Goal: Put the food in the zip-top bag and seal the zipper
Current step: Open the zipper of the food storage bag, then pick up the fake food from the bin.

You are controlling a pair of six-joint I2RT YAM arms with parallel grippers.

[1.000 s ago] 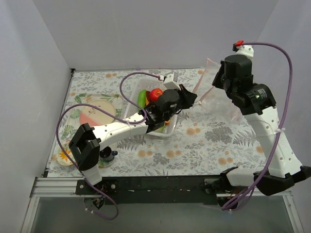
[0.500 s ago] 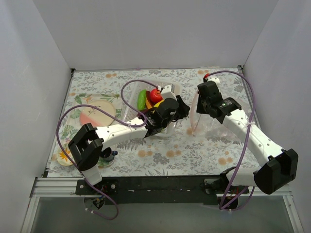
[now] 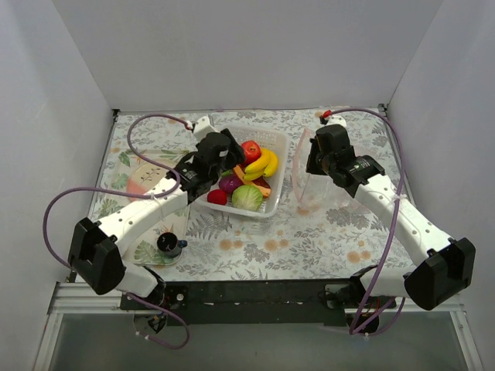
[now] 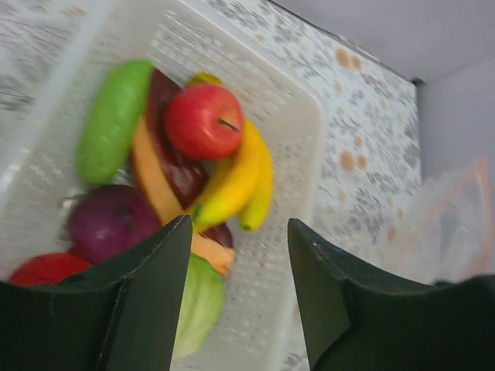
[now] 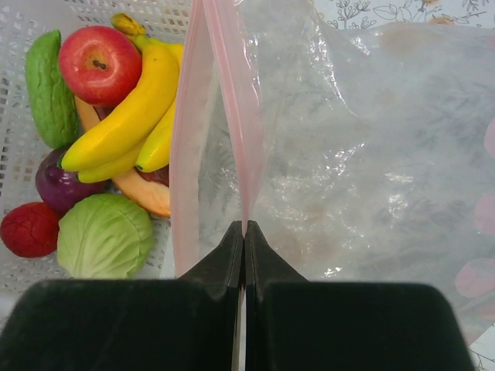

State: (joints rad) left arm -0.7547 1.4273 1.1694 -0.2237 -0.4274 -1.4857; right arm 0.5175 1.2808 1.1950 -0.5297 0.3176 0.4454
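Jaws on the left arm (image 3: 147, 209) hang wide and empty over the left half of the white basket (image 3: 280, 176), so this arm is plainly the nearer one to the food. Against the basket's near wall lie the small red tomato (image 4: 42, 270) and the pale green cabbage (image 4: 197, 305), the purple onion (image 4: 108, 222) just behind them. Mid-basket, the orange carrot (image 4: 155, 185) and the yellow banana bunch (image 4: 236, 182) lie slantwise and cross, the bananas partly over the carrot, so the jaws should close across their width. The red apple (image 4: 203, 121) rests on the bananas; the green cucumber (image 4: 114, 120) lies toward the basket's far-left corner. All look glossy, hard and whole. Just right of the basket, the right arm (image 3: 394, 205) holds the zip-top bag (image 5: 371, 154) up, jaws pinched tight on the zipper (image 5: 238, 116). Its two pink lips part beyond the pinch, though how far the mouth gapes is hard to judge through the clear film. None of the food is in the bag yet.
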